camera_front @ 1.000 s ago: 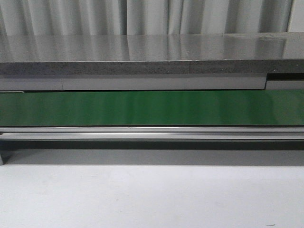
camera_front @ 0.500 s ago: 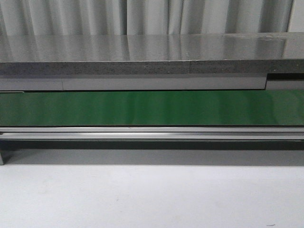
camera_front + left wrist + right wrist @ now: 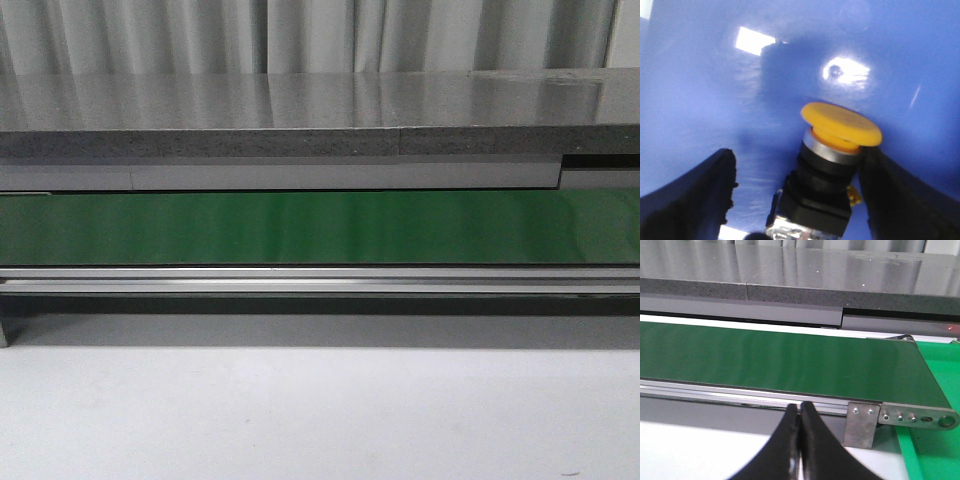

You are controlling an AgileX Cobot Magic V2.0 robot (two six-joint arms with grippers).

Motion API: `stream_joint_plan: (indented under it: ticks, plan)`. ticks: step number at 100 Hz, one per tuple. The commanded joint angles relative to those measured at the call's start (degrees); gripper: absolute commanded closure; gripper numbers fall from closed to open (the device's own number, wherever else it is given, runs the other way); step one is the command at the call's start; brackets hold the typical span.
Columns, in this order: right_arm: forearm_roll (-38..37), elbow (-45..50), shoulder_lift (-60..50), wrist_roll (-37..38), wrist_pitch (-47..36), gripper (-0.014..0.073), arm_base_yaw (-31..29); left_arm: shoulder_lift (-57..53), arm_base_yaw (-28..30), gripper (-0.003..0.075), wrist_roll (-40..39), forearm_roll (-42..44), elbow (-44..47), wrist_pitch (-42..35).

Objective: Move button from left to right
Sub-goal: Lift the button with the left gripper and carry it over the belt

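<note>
**Left fingers around a yellow button, right fingers clenched by the belt**

Here, starting on the left, the left wrist view looks down at the button (image 3: 832, 165) resting on a glossy blue surface (image 3: 715, 85) that fills the whole picture and carries bright reflections of lights. The button has a round yellow-orange cap, tilted away from the camera, over a silver ring and a black boxy body. The left gripper (image 3: 799, 195) is spread wide, released, with one dark finger on each side of the button. One of the fingers (image 3: 900, 200) sits right against the edge of the cap and the body; whether it actually touches cannot be told. The other finger stands clearly apart from the button, with bare blue surface between them. Nothing is clamped.

In the middle, the front view shows a pale desk (image 3: 320, 420) in the foreground, a long green conveyor belt (image 3: 320, 228) running across the picture on a metal frame, and a grey stone-like counter (image 3: 320, 105) behind it, with a pale curtain (image 3: 320, 35) at the back. Neither arm nor the button appears in this view.

On the right, the right wrist view shows the right gripper (image 3: 800, 440) with its two dark fingers pressed together, clenched on nothing. It hangs above the desk, just before the belt's metal rail. The belt ends at a metal bracket (image 3: 912, 418) with bolts, and a bright green tray (image 3: 935, 450) lies beside that end.
</note>
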Motion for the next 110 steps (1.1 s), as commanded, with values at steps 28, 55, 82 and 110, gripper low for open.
stream_joint_plan:
  ticks: [28, 55, 82, 110]
  plan:
    - [-0.53, 0.04, -0.11, -0.56, -4.54, 0.0662, 0.03, -1.45, -0.03, 0.0610, -0.08, -0.88, -2.53, 0.65]
    - [-0.53, 0.04, -0.11, -0.56, -4.54, 0.0662, 0.03, -5.73, -0.03, 0.0715, 0.41, -1.36, -5.99, 3.22]
    - [-0.53, 0.04, -0.11, -0.56, -4.54, 0.0662, 0.03, -14.73, -1.86, 0.0715, 9.06, -15.60, -6.73, 3.93]
    - [-0.53, 0.04, -0.11, -0.56, -4.54, 0.0662, 0.03, -14.62, -8.44, 0.0715, 9.06, -15.16, -6.53, 4.57]
